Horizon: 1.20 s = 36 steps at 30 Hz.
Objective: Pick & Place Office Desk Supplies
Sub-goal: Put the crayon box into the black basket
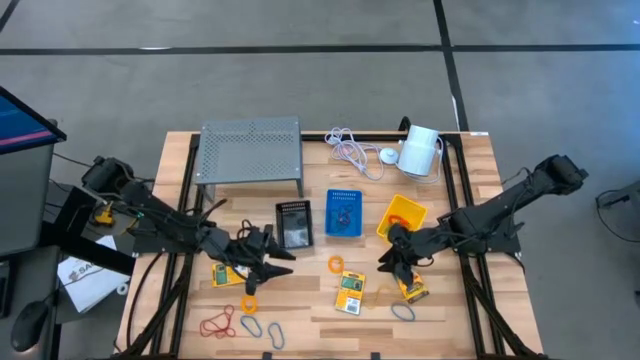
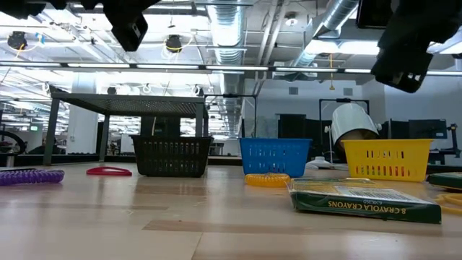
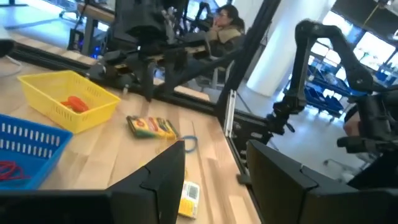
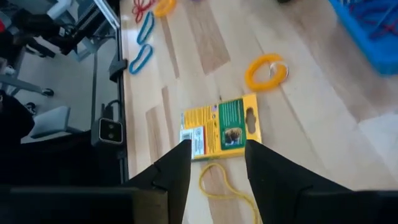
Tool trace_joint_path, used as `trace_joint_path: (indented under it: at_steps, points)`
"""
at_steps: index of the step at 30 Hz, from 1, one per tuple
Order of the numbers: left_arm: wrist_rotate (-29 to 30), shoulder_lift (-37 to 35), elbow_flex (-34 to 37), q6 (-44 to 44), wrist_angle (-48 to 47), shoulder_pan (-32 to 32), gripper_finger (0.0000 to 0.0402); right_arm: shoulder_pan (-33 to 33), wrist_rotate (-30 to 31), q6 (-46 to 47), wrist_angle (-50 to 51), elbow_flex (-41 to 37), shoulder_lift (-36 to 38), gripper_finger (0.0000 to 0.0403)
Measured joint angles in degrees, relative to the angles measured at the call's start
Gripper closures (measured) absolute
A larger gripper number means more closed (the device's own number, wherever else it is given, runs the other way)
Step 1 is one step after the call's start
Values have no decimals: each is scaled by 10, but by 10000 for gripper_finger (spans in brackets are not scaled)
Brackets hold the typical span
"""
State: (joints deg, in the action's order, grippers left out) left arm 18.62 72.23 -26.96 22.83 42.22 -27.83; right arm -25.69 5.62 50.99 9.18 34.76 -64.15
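Three small bins stand in a row mid-table: black [image 1: 294, 222], blue [image 1: 344, 213] and yellow [image 1: 402, 217]. My left gripper [image 1: 272, 256] hovers open and holds nothing, beside a yellow card packet [image 1: 228, 274] and above an orange loop [image 1: 249, 303]. My right gripper [image 1: 385, 262] is also open, its fingers [image 4: 177, 177] framing another yellow packet [image 4: 221, 127] on the wood below, with a thin yellow loop [image 4: 227, 183] close by. A third packet [image 1: 413, 288] lies by the right gripper. Red [image 1: 217, 325] and blue [image 1: 250, 326] loops lie near the front edge.
A grey mesh shelf [image 1: 250, 150] stands at the back left. A coiled white cable [image 1: 350, 150] and a white cylinder device [image 1: 420, 150] sit at the back right. Another orange loop [image 1: 336, 264] lies between the arms, and a blue loop [image 1: 402, 312] lies front right.
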Motion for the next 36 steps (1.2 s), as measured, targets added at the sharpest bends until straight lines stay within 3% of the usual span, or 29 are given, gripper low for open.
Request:
trace_joint_path:
  at_steps: [4,10,15,36]
  points:
    - [-20,0,0,0,-3,0,234,0,-11,28,-5,0,-40,242]
    - [-27,21,0,-14,-9,2,231,0,-19,69,-114,0,-140,228]
    - [-27,49,0,-14,-11,5,231,4,-41,76,-144,0,-190,228]
    - [-29,64,0,2,-10,3,234,19,-41,73,-167,0,-262,239]
